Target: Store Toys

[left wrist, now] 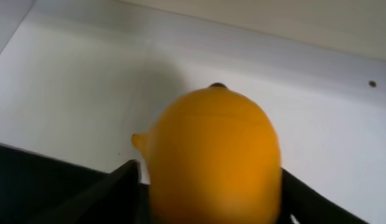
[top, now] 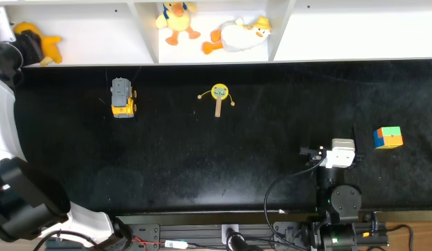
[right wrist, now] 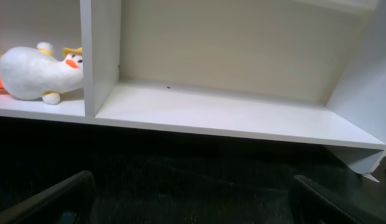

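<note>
Left gripper [left wrist: 208, 186] is sitting inside the left compartment of the white shelf [top: 355, 49], at about 10 o'clock on the top view. It is opening its 2 fingers [left wrist: 115, 186] around the orange plush toy [left wrist: 211, 155]. The toy is filling the whole gap and touching both fingers, so the spread is wide. The toy is resting low over the compartment floor, near the front edge.

Right gripper [right wrist: 193, 180] is hanging over the black mat [top: 202, 167] at about 4 o'clock, facing the right compartment of the shelf. Its jaws are standing wide apart with nothing between them.

The shelf is running along the 12 o'clock edge and is showing 3 compartments. In the middle one, a yellow duck plush [top: 178, 19] and a white duck plush [top: 237, 36] are lying side by side, the white one at 3 o'clock of the yellow one.

3 toys are lying out on the mat:
- Toy truck [top: 122, 97], yellow and grey, at about 10 o'clock, near the shelf front.
- Rattle drum [top: 219, 94] at about 12 o'clock, handle pointing toward 6 o'clock.
- Colour cube [top: 387, 137] at about 3 o'clock, near the right gripper but apart from it.

All 3 are lying well apart from each other.
</note>
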You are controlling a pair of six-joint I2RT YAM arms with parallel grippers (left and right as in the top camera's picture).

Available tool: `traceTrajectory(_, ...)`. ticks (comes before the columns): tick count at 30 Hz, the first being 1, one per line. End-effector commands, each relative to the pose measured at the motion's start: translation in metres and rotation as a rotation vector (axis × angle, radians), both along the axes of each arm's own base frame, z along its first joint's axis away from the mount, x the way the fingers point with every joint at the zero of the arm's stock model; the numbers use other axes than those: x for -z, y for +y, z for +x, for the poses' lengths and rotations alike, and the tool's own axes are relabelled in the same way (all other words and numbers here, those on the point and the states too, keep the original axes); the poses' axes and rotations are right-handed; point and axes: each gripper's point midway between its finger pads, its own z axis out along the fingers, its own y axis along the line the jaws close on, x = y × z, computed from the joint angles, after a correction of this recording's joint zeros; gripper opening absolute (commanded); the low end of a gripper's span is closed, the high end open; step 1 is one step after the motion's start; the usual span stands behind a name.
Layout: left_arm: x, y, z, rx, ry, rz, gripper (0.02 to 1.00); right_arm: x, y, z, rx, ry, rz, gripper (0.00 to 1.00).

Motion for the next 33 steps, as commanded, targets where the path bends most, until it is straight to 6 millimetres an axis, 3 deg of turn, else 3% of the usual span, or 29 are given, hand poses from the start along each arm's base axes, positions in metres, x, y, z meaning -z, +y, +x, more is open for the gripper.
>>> traceTrajectory(1, 0.004, -0.002, 0.006, 0.001, 0.004, -0.014, 0.904, 0.004, -0.002, 0.000, 0.010, 0.002, 0.000, 0.996)
traceTrajectory(3, 0.004, -0.002, 0.005, 0.001, 0.005, -0.015, 0.998, 0.004, -0.002, 0.000, 0.010, 0.001, 0.000, 0.996)
traceTrajectory(24, -0.004, 0.004, 0.015, 0.000, -0.046, 0.018, 0.996, 0.004, -0.002, 0.000, 0.010, 0.002, 0.000, 0.993)
traceTrajectory(33, 0.009, 0.009, 0.025, 0.000, -0.048, 0.018, 0.998, 0.004, -0.002, 0.000, 0.010, 0.002, 0.000, 0.996)
